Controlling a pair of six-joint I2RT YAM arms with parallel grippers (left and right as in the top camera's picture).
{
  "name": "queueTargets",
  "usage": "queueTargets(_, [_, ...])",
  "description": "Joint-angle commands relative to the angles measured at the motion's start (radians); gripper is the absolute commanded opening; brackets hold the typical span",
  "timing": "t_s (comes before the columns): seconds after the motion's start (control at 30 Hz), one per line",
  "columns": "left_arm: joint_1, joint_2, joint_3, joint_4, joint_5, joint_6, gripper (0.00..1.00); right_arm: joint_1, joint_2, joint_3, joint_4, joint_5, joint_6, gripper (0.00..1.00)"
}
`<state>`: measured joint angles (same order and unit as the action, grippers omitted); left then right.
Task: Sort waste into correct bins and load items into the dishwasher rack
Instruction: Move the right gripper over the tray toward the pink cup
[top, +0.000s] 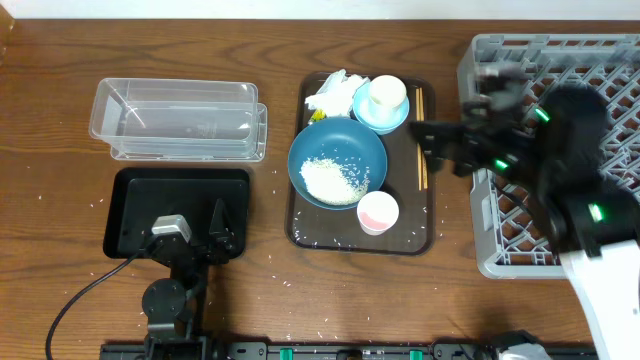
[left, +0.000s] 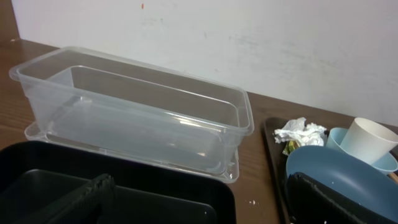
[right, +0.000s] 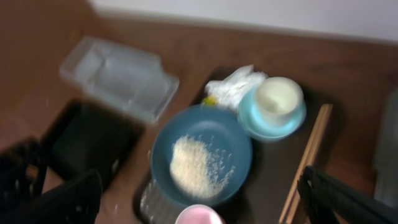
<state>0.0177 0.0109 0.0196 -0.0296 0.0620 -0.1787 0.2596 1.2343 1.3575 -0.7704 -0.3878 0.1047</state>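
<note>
Both arms hold their fingers spread wide and empty. The left gripper (left: 208, 199) hangs low over the black tray (top: 130, 210), and the right gripper (right: 200, 180) reaches out from above the dishwasher rack (top: 520, 235) toward the brown serving tray (top: 405, 235).

On that tray the dark-blue bowl (top: 362, 148) sits in the middle with the rice (top: 328, 180) heaped inside. The napkin (top: 333, 92) is at 11 o'clock, the white cup (top: 386, 95) stands in the light-blue dish (top: 372, 121) at 1, the chopsticks (top: 421, 140) lie along the edge at 3, and the pink cup (top: 377, 211) is at 5.

The chopsticks are probably light, stiff and quick to roll (they lie flat on the tray), so a pinch across both at mid-length looks safest. The bowl looks smooth and rigid. It is best gripped on its bare rim and kept level, or the grains will scatter over the bench.
</note>
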Motion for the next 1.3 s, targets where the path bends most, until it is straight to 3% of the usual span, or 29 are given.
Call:
queueTargets(0.0, [0.0,-0.007,-0.016,-0.037,0.001,0.014,0.91,0.108,0.119,0.122,-0.091,0.105,-0.152,0.99])
queueTargets(0.27, [0.0,-0.007,-0.016,-0.037,0.001,0.014,0.91,0.176,0.265,0.132,-0.115,-0.04,-0.11,0.99])
queueTargets(0.47, [0.0,-0.007,-0.016,-0.037,0.001,0.014,0.91,0.224,0.337,0.132,-0.222,0.119,-0.076,0.91])
queueTargets(0.67, [0.0,-0.007,-0.016,-0.037,0.001,0.014,0.91,0.309,0.422,0.132,-0.374,0.257,-0.049,0.89])
queueTargets(1.03, [0.0,-0.007,-0.016,-0.037,0.001,0.014,0.91,0.438,0.55,0.132,-0.404,0.315,0.101,0.55])
queueTargets(1.17, [0.0,-0.007,-0.016,-0.037,0.001,0.014,0.91,0.447,0.603,0.132,-0.397,0.335,0.116,0.52])
queueTargets(1.27, [0.0,-0.007,-0.016,-0.037,0.001,0.014,0.91,0.449,0.636,0.132,-0.399,0.336,0.153,0.44])
